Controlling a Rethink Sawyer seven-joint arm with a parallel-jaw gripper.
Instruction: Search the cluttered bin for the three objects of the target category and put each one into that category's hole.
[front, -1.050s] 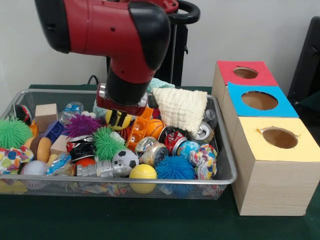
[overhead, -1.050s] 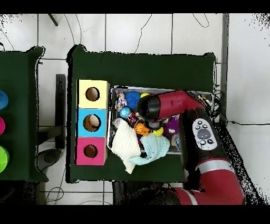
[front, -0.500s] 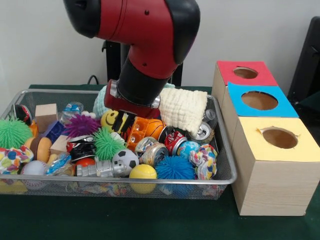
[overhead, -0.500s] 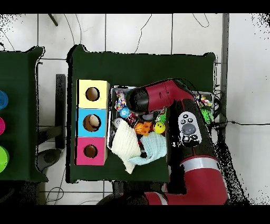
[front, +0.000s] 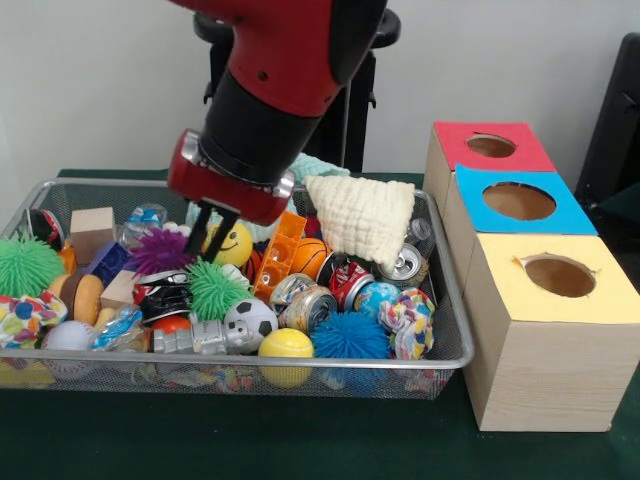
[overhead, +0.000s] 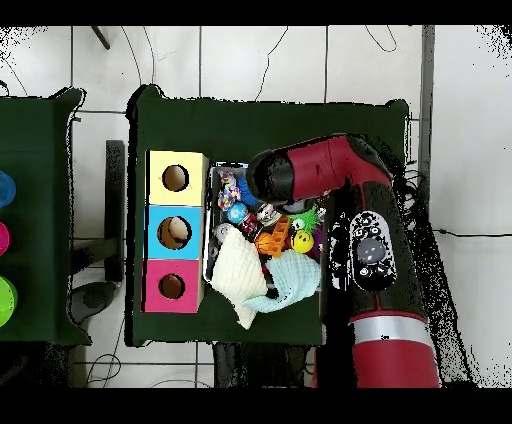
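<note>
Hand over the wire bin, dark fingers parted and empty, tips just over the green spiky ball and beside the yellow smiley ball. An orange block and cream cloth sit alongside. 3 boxes stand beside the bin on the green counter.

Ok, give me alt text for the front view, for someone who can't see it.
A red and black robot arm holds its gripper over a wire bin crowded with balls, cans and toys, just above a green spiky ball. Beside the bin stand three wooden boxes with round holes, topped red, blue and yellow.
</note>
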